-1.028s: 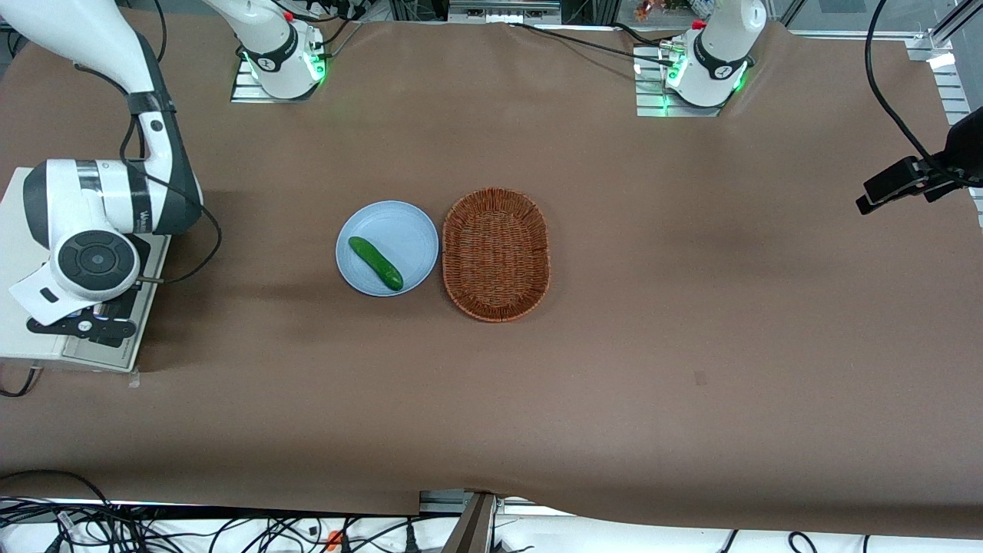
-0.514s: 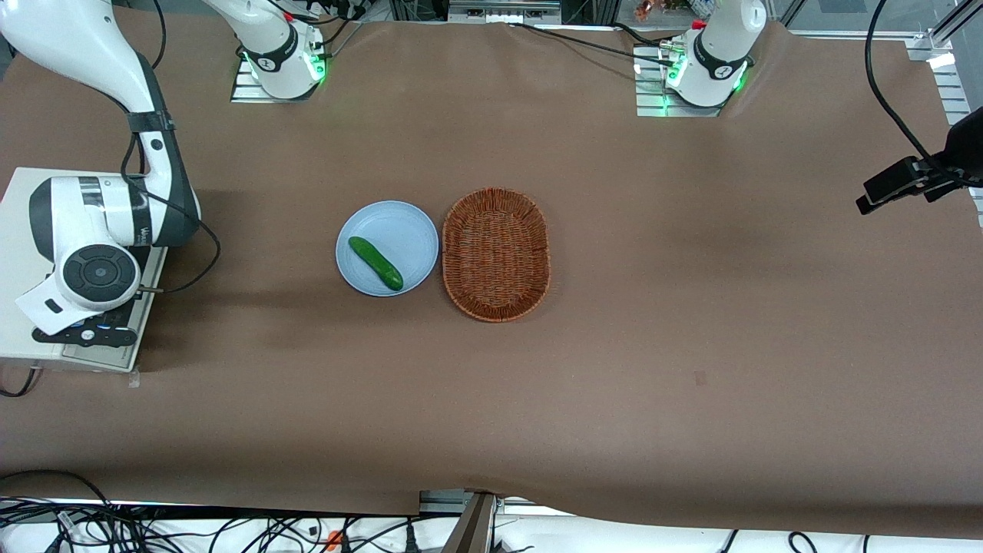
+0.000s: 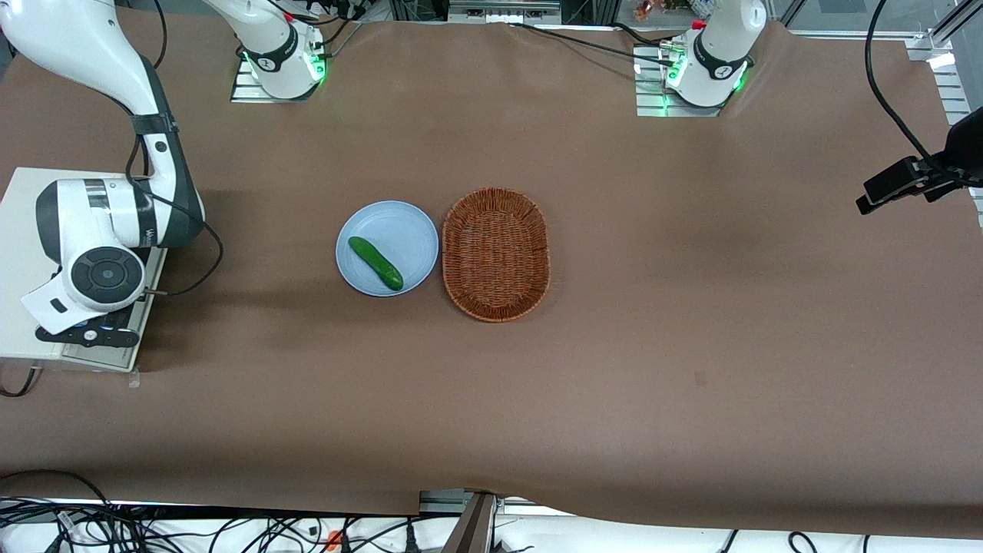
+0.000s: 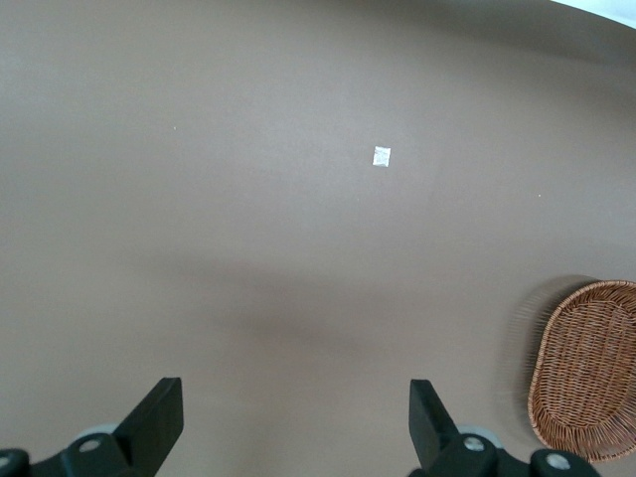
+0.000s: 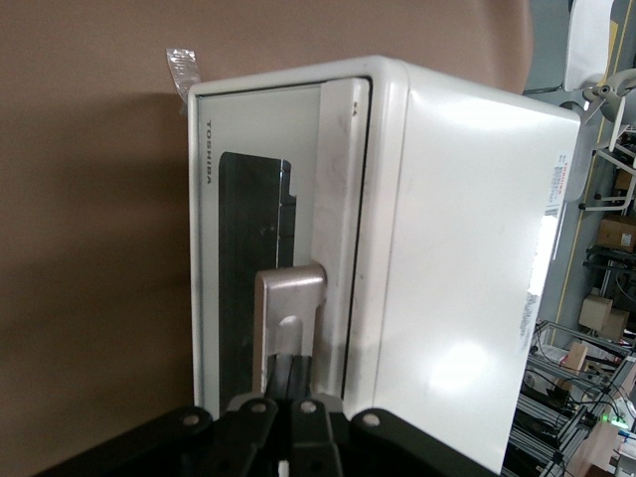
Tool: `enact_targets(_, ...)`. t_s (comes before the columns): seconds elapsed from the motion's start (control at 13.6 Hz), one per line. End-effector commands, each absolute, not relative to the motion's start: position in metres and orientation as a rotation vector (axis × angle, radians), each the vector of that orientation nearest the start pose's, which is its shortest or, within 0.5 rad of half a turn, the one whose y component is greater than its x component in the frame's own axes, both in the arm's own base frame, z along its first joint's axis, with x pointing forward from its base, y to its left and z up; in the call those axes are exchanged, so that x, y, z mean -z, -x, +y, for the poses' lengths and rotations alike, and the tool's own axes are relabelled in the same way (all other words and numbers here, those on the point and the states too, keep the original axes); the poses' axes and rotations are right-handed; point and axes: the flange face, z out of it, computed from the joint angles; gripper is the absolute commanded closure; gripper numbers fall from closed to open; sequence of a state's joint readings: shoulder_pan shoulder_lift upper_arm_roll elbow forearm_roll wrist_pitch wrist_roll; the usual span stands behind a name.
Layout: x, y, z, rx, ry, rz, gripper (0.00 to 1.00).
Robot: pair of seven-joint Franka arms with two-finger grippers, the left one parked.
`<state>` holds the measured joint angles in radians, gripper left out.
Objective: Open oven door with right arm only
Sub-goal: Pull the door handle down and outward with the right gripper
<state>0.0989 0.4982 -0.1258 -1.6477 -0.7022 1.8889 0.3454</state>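
The cream-white toaster oven (image 3: 19, 253) stands at the working arm's end of the table. Its oven door (image 5: 248, 278), a silver-grey frame round dark glass, looks shut against the oven body (image 5: 457, 258). A silver bar handle (image 5: 290, 298) stands out from the door. The right arm (image 3: 104, 223) bends over the oven, its round grey wrist cap above the door's front. My gripper (image 5: 295, 370) is shut, its two black fingers pressed together and tucked into the gap between handle and door. In the front view the gripper (image 3: 88, 336) is a black bar at the door's edge (image 3: 107, 355).
A light blue plate (image 3: 399, 230) with a green cucumber (image 3: 375, 263) on it sits mid-table, next to an oval wicker basket (image 3: 461, 207). The basket (image 4: 586, 368) also shows in the left wrist view. Brown cloth covers the table. Cables hang along the table's near edge.
The right arm's wrist has shifted a little toward the middle of the table, with the gripper staying at the door's front. The oven, plate and basket have not moved.
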Motion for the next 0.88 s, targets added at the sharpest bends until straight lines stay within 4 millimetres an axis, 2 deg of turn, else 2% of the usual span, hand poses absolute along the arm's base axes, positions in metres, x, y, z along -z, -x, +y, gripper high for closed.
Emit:
enact_targets(0.0,-0.306,-0.651,-0.047,0.187,-2.422,-0.064,1.00)
enact_targets(0.37,-0.287,-0.654,-0.024,0.185,-2.515,-0.101,1.00)
enact_targets(0.81,-0.254,-0.659,-0.015,0.153,-2.565,-0.086,1.00)
